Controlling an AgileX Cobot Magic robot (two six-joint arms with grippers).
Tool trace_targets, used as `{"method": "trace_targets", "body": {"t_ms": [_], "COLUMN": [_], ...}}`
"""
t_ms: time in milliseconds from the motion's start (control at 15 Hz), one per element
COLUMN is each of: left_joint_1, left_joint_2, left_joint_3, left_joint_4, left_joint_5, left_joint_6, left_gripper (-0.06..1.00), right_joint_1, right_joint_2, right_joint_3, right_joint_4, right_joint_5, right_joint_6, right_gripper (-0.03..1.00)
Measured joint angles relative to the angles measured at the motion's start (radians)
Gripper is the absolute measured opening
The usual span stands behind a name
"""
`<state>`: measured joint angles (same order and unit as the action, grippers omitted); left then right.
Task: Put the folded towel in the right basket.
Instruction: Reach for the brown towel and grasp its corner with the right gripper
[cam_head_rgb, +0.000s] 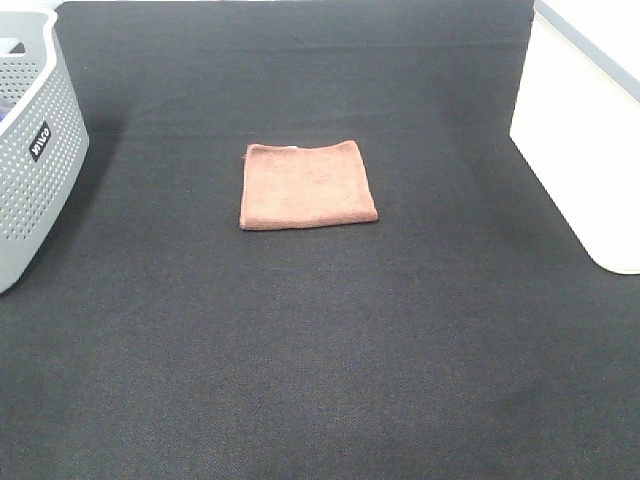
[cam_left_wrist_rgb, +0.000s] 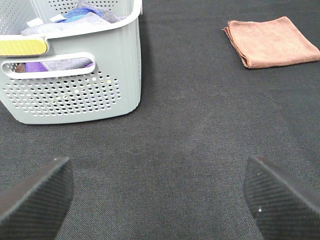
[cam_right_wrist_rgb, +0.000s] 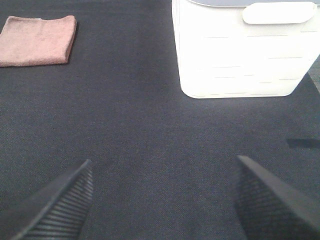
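A folded brown towel (cam_head_rgb: 308, 185) lies flat on the black table in the middle of the exterior view. It also shows in the left wrist view (cam_left_wrist_rgb: 272, 40) and the right wrist view (cam_right_wrist_rgb: 38, 40). The white right basket (cam_head_rgb: 585, 130) stands at the right edge and shows in the right wrist view (cam_right_wrist_rgb: 243, 52). Neither arm shows in the exterior view. My left gripper (cam_left_wrist_rgb: 160, 200) is open and empty, well short of the towel. My right gripper (cam_right_wrist_rgb: 162, 200) is open and empty, in front of the white basket.
A grey perforated basket (cam_head_rgb: 30, 150) stands at the left edge; in the left wrist view (cam_left_wrist_rgb: 75, 75) it holds several cloths. The black mat (cam_head_rgb: 320, 350) covers the whole table.
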<state>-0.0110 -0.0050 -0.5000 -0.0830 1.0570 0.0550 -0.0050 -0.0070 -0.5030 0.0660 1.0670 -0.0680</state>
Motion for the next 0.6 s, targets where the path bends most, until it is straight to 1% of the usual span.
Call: {"method": "trace_targets", "body": {"t_ms": [600], "left_joint_1": [0.000], "left_joint_2": [0.000], "left_joint_3": [0.000], "left_joint_4": [0.000], "left_joint_5": [0.000], "left_joint_6": [0.000], "left_gripper": [0.87], "right_joint_1": [0.000], "right_joint_2": [0.000], "right_joint_3": [0.000], "right_joint_4": [0.000], "right_joint_5": [0.000], "right_joint_6": [0.000], "right_gripper": [0.72]}}
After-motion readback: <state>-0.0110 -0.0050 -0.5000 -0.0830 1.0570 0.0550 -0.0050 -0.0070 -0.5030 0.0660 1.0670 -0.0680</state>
